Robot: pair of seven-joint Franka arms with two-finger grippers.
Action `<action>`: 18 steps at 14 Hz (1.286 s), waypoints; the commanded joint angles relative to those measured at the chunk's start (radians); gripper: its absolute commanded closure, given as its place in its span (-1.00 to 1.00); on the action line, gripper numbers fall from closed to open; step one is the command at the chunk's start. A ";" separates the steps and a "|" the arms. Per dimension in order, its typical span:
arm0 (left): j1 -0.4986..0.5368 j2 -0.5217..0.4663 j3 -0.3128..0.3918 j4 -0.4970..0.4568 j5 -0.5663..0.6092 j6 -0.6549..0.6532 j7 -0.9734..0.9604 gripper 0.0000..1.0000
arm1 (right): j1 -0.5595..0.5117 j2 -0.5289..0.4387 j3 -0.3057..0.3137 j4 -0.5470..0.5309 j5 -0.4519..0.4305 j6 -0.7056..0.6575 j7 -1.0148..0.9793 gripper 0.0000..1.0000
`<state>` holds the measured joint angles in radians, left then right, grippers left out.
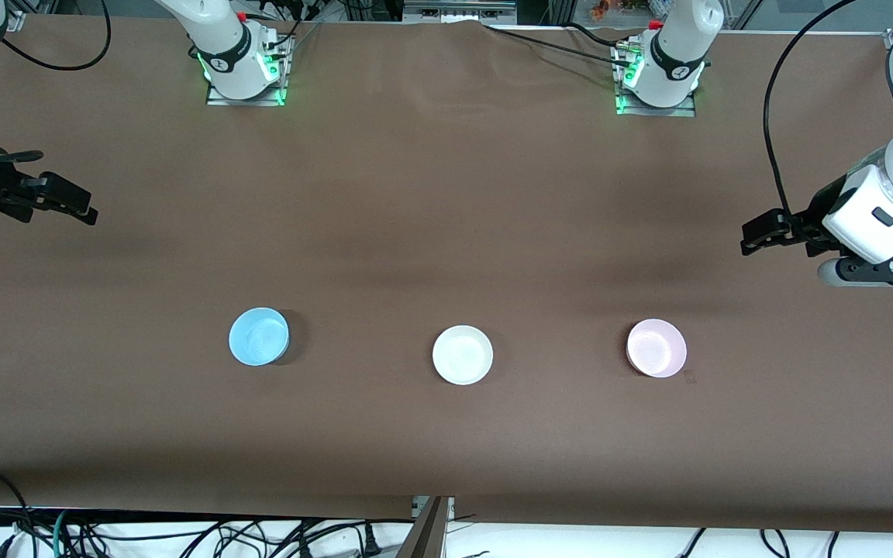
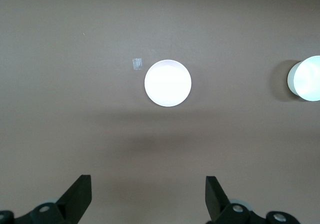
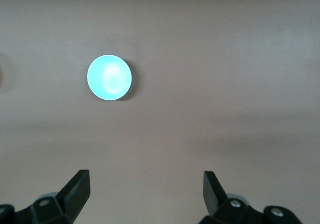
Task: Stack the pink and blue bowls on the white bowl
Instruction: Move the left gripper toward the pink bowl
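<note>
Three bowls stand in a row on the brown table. The light blue bowl (image 1: 259,336) is toward the right arm's end, the white bowl (image 1: 463,355) is in the middle, and the pale pink bowl (image 1: 656,348) is toward the left arm's end. All three are apart and empty. My left gripper (image 1: 750,236) hangs open and empty, up in the air at its end of the table. Its wrist view (image 2: 147,184) shows the pink bowl (image 2: 168,83), washed out to white, and the white bowl (image 2: 306,78) at the edge. My right gripper (image 1: 84,211) hangs open and empty at its own end (image 3: 146,181), with the blue bowl (image 3: 109,78) in its wrist view.
A small tape mark (image 1: 689,377) lies on the cloth beside the pink bowl and also shows in the left wrist view (image 2: 137,63). The arm bases (image 1: 245,70) stand at the table's edge farthest from the front camera. Cables hang past the table edge nearest that camera.
</note>
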<state>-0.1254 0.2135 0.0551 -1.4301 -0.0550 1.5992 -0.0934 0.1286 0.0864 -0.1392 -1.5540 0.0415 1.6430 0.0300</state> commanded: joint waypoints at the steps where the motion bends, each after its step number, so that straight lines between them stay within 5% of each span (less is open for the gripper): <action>1: -0.005 0.000 0.000 0.014 0.023 -0.016 0.017 -1.00 | -0.001 0.006 0.004 0.017 0.012 -0.002 -0.008 -1.00; 18: 0.012 0.095 0.011 0.002 0.020 0.106 -0.006 -1.00 | -0.001 0.006 0.004 0.020 0.014 0.001 -0.008 -1.00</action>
<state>-0.1165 0.2880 0.0662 -1.4344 -0.0548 1.6908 -0.0973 0.1312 0.0865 -0.1377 -1.5539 0.0415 1.6472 0.0290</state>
